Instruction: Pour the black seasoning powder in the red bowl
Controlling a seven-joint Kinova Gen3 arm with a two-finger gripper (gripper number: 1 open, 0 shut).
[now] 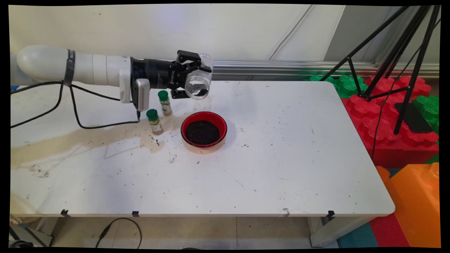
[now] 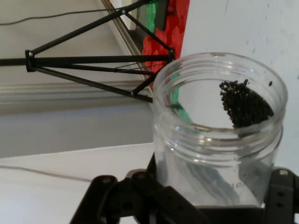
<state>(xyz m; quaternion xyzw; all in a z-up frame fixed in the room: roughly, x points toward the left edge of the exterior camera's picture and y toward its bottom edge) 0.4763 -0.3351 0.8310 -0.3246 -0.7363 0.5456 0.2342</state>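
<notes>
Bare table [image 1: 246, 182] in front, then red bowl [image 1: 204, 129] of dark grains just below and in front of tipped jar [image 1: 199, 81], mouth toward camera, clamped sideways in claw [image 1: 185, 75], 2 green-capped bottles [image 1: 154, 122] left of bowl.

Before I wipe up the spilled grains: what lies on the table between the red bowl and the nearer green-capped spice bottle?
Main view: no object, only white table with a tan stain and a few dark grains, between the red bowl and the nearer green-capped spice bottle.
</notes>
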